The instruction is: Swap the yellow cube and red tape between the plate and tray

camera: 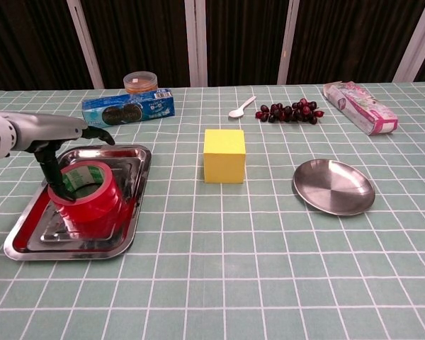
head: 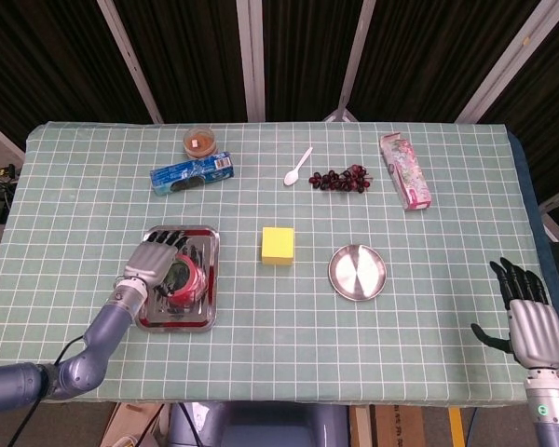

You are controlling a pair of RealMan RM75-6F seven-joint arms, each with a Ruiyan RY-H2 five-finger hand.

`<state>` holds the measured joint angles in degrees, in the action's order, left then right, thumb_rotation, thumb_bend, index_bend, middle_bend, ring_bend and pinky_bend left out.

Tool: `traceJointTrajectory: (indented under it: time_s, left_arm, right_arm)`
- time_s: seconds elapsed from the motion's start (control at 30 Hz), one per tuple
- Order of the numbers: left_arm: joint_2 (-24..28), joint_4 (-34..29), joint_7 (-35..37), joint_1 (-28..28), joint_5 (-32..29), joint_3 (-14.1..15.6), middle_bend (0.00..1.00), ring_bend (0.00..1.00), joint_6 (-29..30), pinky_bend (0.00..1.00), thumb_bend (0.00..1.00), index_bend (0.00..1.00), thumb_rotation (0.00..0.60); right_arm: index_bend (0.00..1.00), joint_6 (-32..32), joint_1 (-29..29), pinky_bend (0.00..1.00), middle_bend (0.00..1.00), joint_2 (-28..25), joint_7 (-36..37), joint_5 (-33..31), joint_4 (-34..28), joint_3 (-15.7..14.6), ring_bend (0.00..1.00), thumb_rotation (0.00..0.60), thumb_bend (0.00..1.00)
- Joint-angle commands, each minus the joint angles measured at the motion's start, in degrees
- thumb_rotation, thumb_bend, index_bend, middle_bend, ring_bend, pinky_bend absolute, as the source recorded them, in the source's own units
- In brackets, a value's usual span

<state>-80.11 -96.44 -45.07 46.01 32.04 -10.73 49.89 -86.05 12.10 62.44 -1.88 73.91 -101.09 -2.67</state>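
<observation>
**Now: get a firm hold on the tape**

Here your left hand (camera: 53,138) hangs over the red tape roll (camera: 85,190) in the steel tray (camera: 28,237); whether it grips yet, you cannot tell. Close evenly across the ring. The yellow cube (head: 279,246) sits between tray and round metal plate (head: 358,272). Your right hand (head: 531,321) is spread, empty. No label is readable.

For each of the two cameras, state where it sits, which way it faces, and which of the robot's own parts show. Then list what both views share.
Head view: high above the near table edge, looking steeply down; shows the left hand over the red tape and the right hand by the right edge.
Chest view: low at the near edge, looking across toward the dark curtain; only the left hand shows.
Shared: left hand, red tape, tray, yellow cube, plate.
</observation>
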Motion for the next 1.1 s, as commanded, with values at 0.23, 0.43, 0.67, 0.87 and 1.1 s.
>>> traceJointTrajectory:
  time_s: [0.23,0.43,0.67,0.87,1.1]
  left_arm:
    - [2.3,-7.24,-1.89,2.25,-0.62,2.89,0.0,0.0,3.82,0.07,0.0,0.09,0.6]
    - [3.46,-9.33,0.18,2.26,0.88,3.81,0.0,0.0,5.67,0.07,0.0,0.09,0.6]
    - [3.27,-8.67,0.12,2.6,1.67,6.37,0.0,0.0,6.64,0.05,0.0,0.09,0.6]
    - [0.88,-5.21,-0.07,3.15,1.51,8.02,0.0,0.0,6.77,0.09,0.0,0.09,0.6]
    - [-1.31,-1.95,-2.37,3.69,1.63,9.77,0.06,0.04,8.62,0.2,0.0,0.11,0.6]
  right_arm:
    - [0.05,1.87,-0.64,0.0,0.0,0.43,-0.3,-0.26,0.03,1.62,0.01,0.6,0.22]
    - [0.05,2.77,-1.01,0.0,0.0,0.84,-0.31,-0.3,0.25,2.77,0.01,0.6,0.22]
    - [0.05,4.32,-1.34,0.0,0.0,0.75,-0.24,-0.51,0.07,3.52,0.01,0.6,0.22]
    - [0.05,4.39,-1.98,0.0,0.0,0.45,0.4,-0.27,-0.17,4.26,0.01,0.6,0.22]
    - [0.05,5.24,-2.22,0.0,0.0,0.51,0.73,-0.01,-0.18,4.69,0.01,0.6,0.22]
